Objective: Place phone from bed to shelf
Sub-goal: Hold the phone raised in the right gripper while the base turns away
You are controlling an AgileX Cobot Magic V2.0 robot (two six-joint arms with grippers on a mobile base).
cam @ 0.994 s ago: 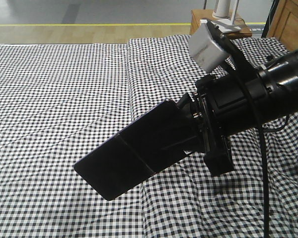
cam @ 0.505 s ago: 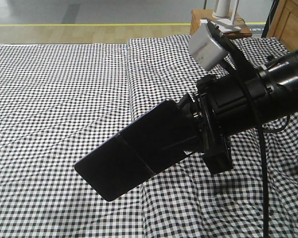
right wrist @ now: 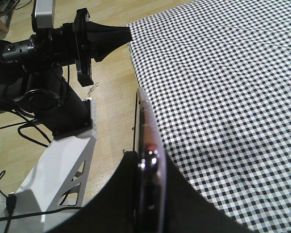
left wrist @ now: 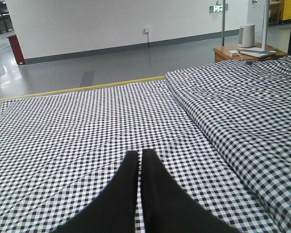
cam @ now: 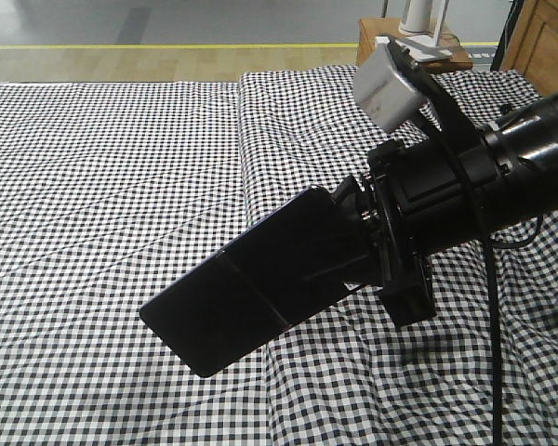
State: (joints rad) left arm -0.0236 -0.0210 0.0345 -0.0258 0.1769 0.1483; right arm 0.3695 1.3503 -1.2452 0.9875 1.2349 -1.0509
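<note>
The slim black phone (cam: 246,293) hangs tilted above the checked bed (cam: 112,177), with my right gripper (cam: 339,251) shut on its upper end. In the right wrist view the phone (right wrist: 146,131) shows edge-on, its pinkish edge clamped between the two black fingers of the right gripper (right wrist: 146,160). My left gripper (left wrist: 139,158) is held level at the near edge of the bed, shut with nothing in it; it also shows as a black cone, the left gripper (right wrist: 119,35), beside the bed's edge. A pale wooden panel (cam: 544,42) at the top right may be the shelf; no compartments show.
A reddish-brown side table (cam: 377,42) with a white device (left wrist: 247,35) stands behind the bed. A raised seam (cam: 242,139) splits the bedding. My white base (right wrist: 63,160) and cables stand on the wooden floor left of the bed.
</note>
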